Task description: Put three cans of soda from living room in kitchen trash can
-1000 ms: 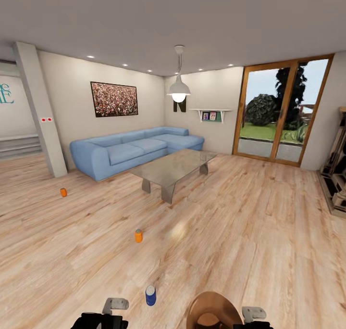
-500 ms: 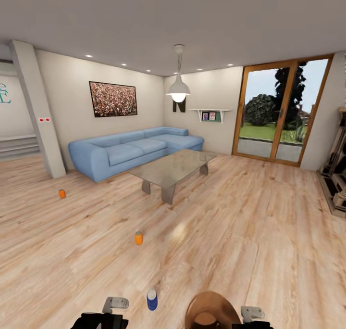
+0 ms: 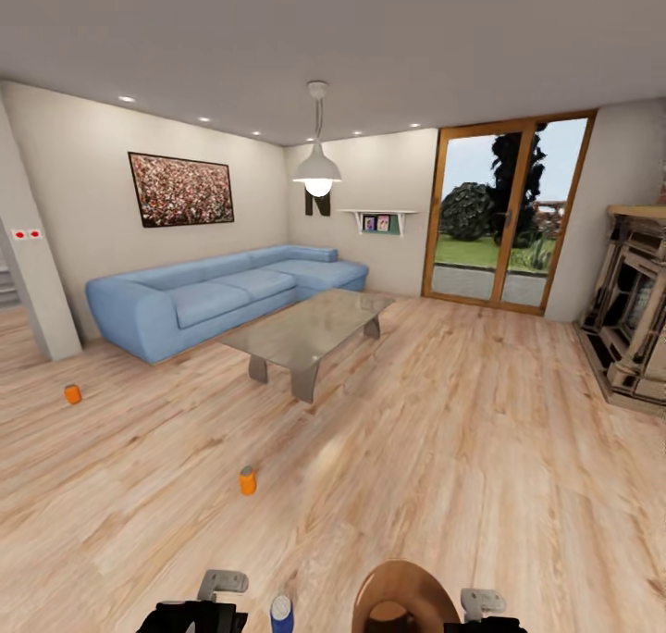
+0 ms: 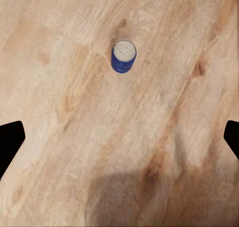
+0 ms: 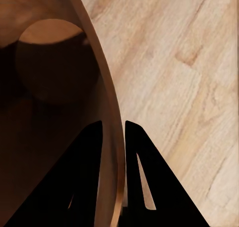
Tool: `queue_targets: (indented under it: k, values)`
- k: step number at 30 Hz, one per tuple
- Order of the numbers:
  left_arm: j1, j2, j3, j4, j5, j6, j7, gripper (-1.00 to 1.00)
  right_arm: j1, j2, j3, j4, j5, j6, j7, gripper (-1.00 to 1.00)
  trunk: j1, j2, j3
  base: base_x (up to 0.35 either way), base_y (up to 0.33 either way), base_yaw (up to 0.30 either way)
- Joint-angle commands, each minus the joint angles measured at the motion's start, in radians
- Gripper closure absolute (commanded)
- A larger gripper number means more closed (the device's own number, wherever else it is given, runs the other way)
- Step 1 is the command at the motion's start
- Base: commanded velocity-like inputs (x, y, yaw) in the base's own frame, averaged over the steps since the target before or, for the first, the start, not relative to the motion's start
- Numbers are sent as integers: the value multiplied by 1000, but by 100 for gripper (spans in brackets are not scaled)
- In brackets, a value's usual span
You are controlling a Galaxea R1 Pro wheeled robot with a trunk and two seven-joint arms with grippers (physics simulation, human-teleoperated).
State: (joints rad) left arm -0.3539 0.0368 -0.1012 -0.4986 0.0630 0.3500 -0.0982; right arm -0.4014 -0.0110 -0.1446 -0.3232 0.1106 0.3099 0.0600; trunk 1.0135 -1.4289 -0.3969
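Two orange cans of soda stand upright on the wood floor of the living room, one (image 3: 72, 393) far left near the pillar, one (image 3: 247, 481) closer, ahead and to my left. A blue can (image 3: 281, 614) with a pale top stands just in front of me, beside my left arm. The left wrist view has this blue can (image 4: 123, 56) below my left gripper (image 4: 119, 137), which is open and holds nothing. The brown tash can (image 3: 407, 596) hangs low at my right. My right gripper (image 5: 113, 127) is shut on the tash can's wall (image 5: 107, 87), one finger inside and one outside.
A glass coffee table (image 3: 310, 332) stands ahead in the middle of the room, with the blue corner sofa (image 3: 213, 295) behind it. A fireplace (image 3: 634, 309) lines the right wall, and glass doors (image 3: 499, 217) are at the back. A grey pillar (image 3: 32, 281) stands at far left.
The whole head view has shifted: everything slid left and the fireplace came into view at right. The blue can now sits lower and closer. Both grippers keep their hold and pose.
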Motion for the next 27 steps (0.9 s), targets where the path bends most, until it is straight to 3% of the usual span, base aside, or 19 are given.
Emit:
queue_targets:
  k: [1, 17, 27]
  values:
    - [0, 0, 0, 0, 0, 0, 0, -100, -1, 0, -3, -1, -8, 1, 5, 100, 0, 0, 0, 257, 15, -56]
    - [0, 0, 0, 0, -2, 0, 1, -100, -1, 0, -3, -2, -8, 3, 6, 100, 0, 0, 0, 209, -38, -117]
    - [0, 0, 0, 0, -2, 0, 1, -100, -1, 0, -3, -2, -8, 3, 5, 100, 0, 0, 0, 180, -130, -25]
